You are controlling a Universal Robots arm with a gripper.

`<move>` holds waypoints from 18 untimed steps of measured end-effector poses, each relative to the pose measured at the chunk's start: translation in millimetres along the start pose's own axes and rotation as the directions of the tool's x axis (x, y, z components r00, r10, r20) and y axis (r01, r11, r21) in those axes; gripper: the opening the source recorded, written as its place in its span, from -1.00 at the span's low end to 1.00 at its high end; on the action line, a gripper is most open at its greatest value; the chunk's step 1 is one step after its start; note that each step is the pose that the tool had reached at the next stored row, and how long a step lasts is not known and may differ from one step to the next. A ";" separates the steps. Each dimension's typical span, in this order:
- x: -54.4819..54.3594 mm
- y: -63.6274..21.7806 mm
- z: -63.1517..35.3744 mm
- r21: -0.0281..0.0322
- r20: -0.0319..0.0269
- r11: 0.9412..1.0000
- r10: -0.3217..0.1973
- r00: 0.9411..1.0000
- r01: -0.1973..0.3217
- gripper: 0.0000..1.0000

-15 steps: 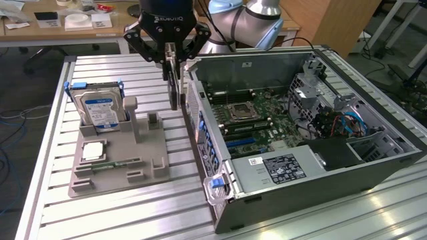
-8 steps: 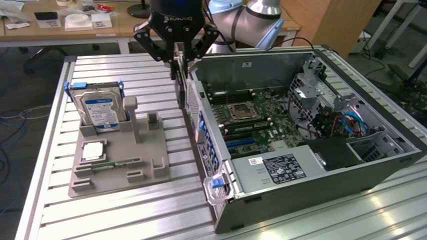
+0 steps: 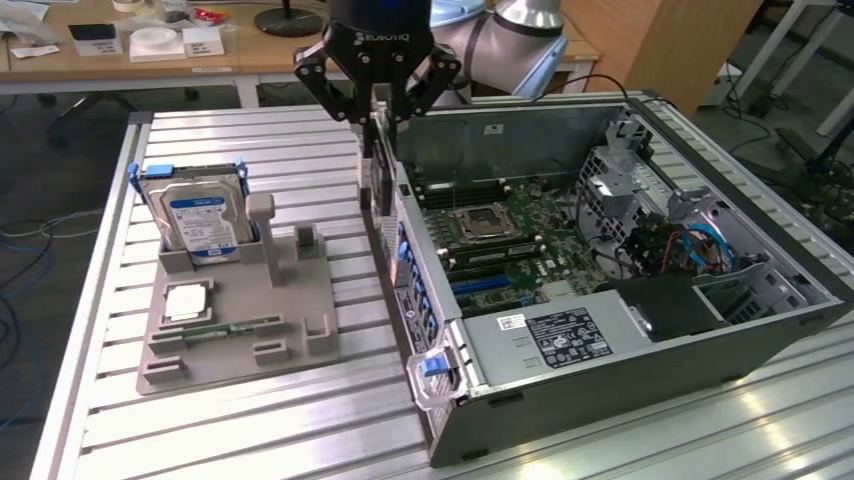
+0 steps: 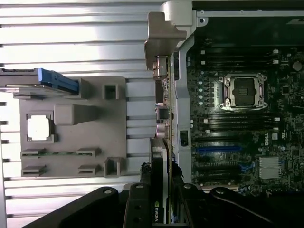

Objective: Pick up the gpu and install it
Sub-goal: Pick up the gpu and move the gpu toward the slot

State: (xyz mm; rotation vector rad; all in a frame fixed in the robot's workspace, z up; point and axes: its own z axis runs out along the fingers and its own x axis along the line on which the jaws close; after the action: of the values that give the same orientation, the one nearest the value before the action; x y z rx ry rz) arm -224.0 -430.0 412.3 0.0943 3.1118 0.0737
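Gpu (image 3: 379,175) hangs upright, edge down, from the pincer (image 3: 380,112), whose jaws stand half closed and clamp the card's upper edge. The card sits just beside the rear wall of the computer case (image 3: 601,370), on its outer side, not yet over the motherboard (image 3: 514,225). In the exterior view the blue slot (image 3: 483,285) lies at about five o'clock from the pincer, and the grey tray (image 3: 287,300) lies at seven. Doing this step well likely means keeping the card plumb, clearing that wall, and squaring the bracket to the case's rear.
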 end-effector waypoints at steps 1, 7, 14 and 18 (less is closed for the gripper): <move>-2.9 0.2 0.1 0.000 0.000 1.000 0.000 1.000 0.000 -0.47; -20.9 1.2 0.6 0.000 -0.001 1.000 0.000 1.000 0.000 -0.47; -42.7 2.6 1.2 0.000 -0.002 1.000 0.000 1.000 0.000 -0.47; -53.4 3.2 1.5 0.000 -0.003 1.000 0.000 1.000 0.000 -0.47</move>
State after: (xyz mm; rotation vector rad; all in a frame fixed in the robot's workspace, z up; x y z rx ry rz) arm -170.5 -430.0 412.3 0.0943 3.1146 0.0737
